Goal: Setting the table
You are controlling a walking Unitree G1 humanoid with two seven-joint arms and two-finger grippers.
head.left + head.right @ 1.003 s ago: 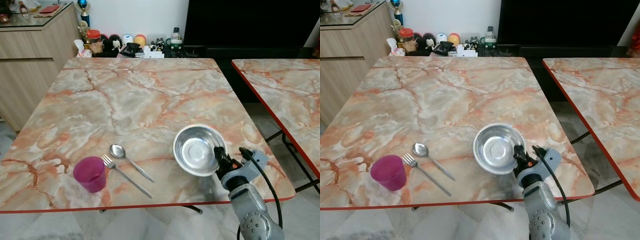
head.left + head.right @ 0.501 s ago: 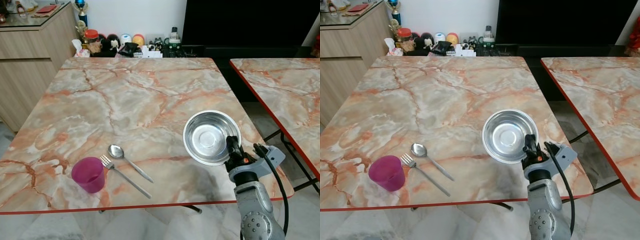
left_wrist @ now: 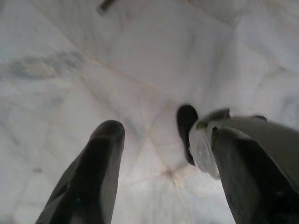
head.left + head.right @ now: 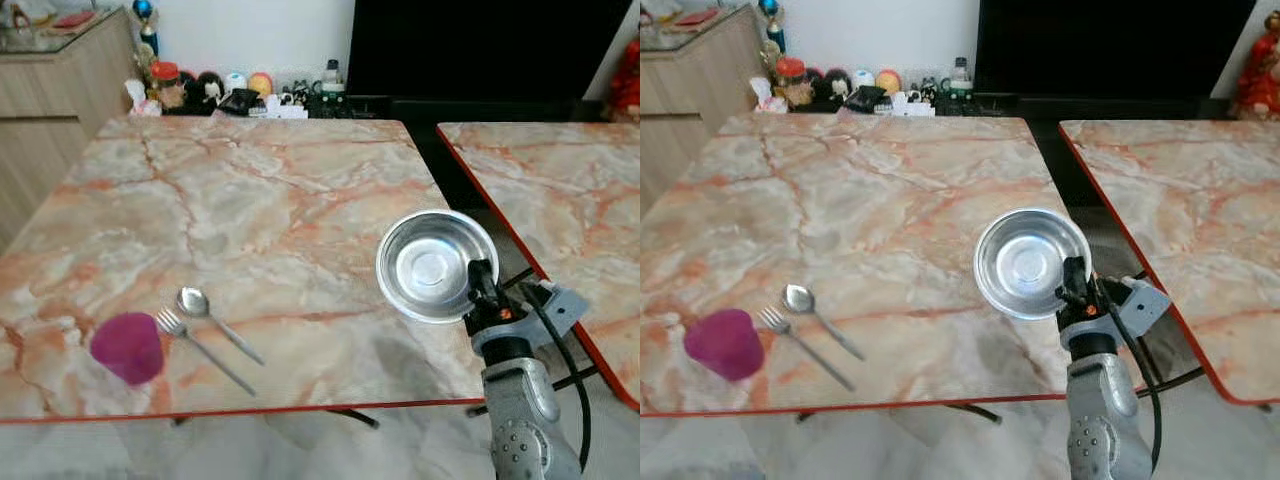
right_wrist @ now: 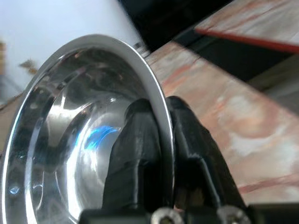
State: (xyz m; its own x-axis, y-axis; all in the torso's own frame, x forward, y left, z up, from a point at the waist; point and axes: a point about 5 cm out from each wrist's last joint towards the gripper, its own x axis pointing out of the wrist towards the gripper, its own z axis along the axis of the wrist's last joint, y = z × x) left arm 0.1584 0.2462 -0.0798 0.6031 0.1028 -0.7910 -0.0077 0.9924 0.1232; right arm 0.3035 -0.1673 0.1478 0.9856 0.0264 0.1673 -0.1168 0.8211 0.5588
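A steel bowl (image 4: pixel 432 262) hangs tilted above the marble table (image 4: pixel 250 200) near its right edge. My right gripper (image 4: pixel 481 285) is shut on the bowl's near rim; in the right wrist view one finger (image 5: pixel 133 154) lies inside the bowl (image 5: pixel 70 130) and the other outside. A purple cup (image 4: pixel 126 347) stands at the table's front left. Beside it lie a fork (image 4: pixel 200 348) and a spoon (image 4: pixel 212 320). My left gripper (image 3: pixel 154 172) hangs open over pale floor tiles.
A second marble table (image 4: pixel 560 200) stands to the right across a narrow gap. Jars, toys and bottles (image 4: pixel 230 90) crowd the far edge by the wall. A wooden cabinet (image 4: pixel 55 60) is at the far left.
The bowl has been lifted off the table and carried up and to the right in my right gripper. The camera has shifted, so the scene slid left.
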